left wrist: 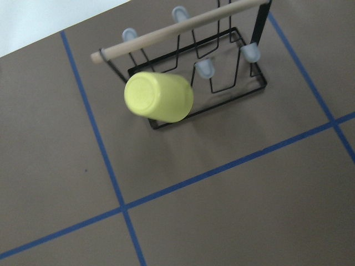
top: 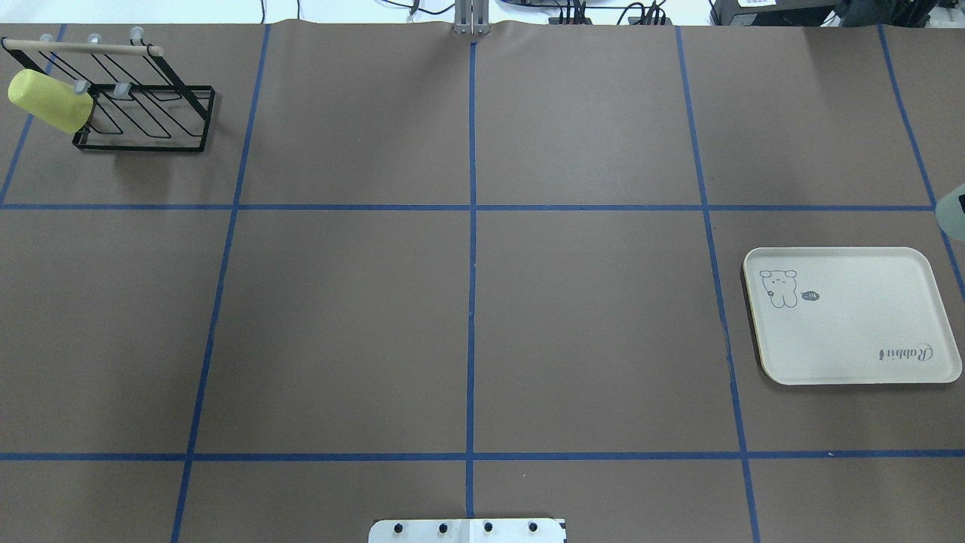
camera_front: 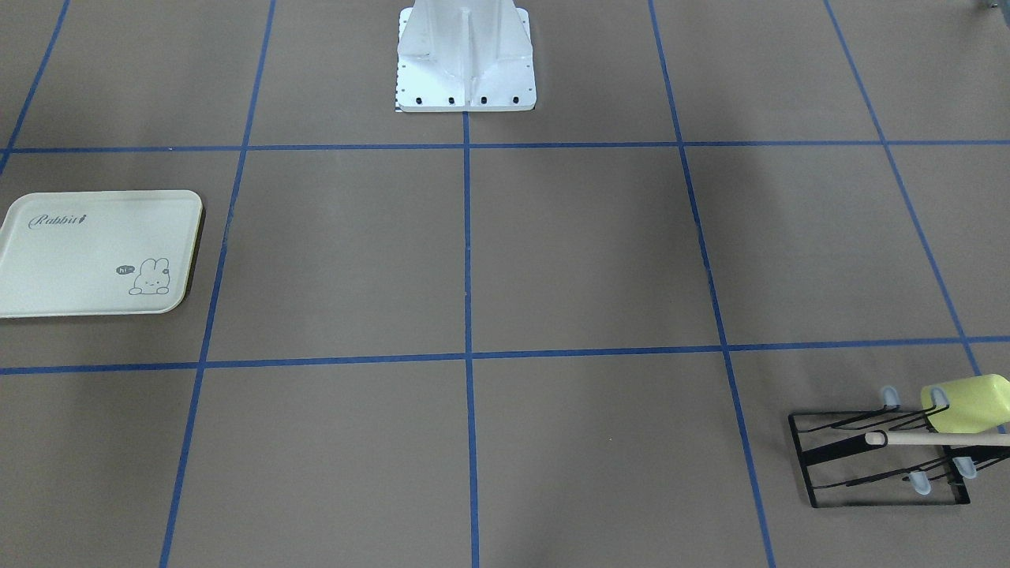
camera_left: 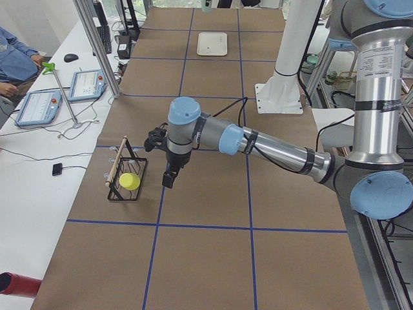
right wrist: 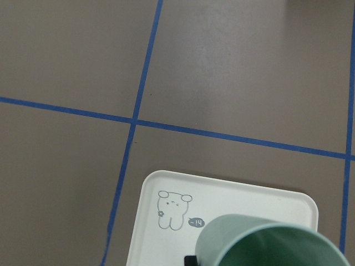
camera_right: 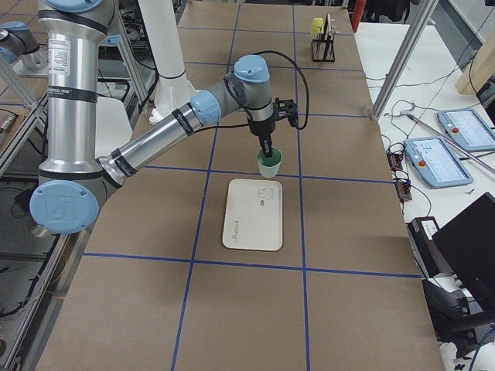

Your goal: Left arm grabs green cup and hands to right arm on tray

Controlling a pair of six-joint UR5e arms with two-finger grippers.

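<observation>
1. Right up against the lens of the right wrist view, the green cup (right wrist: pixel 272 244) is seen. Its mouth is up and its rim fills the lower corner, with the tray (right wrist: pixel 233 191) spread out beneath it.
2. The cup is carried aloft by the right gripper (camera_right: pixel 265 151). The jaws are judged to be pinched on the cup's rim, since the cup hangs under them, clear of the tray. Over which part of the tray it hangs cannot be told for sure, though the bunny-drawing end is suggested.
3. The right arm (camera_right: pixel 170 120) is stretched out high towards the tray.
4. Well apart from the tray, at the opposite end of the table (top: pixel 339 324), the left arm (camera_left: pixel 271 148) is found. The left gripper (camera_left: pixel 169 175) is moving high above the table, some way off a black wire rack (top: pixel 139 148). Whether its jaws are spread or pressed together cannot be told.
5. A yellow-green cup (left wrist: pixel 159 97) is seen hung on that rack, far from the tray. It is judged to be no part of this job.
6. Progress, as judged: the grab and the hand-over are counted as done, since the cup is carried on the right side alone.
7. What is left: the cup is not yet set on the tray. It is to be lowered until its base is seated flat, and only then let go.
</observation>
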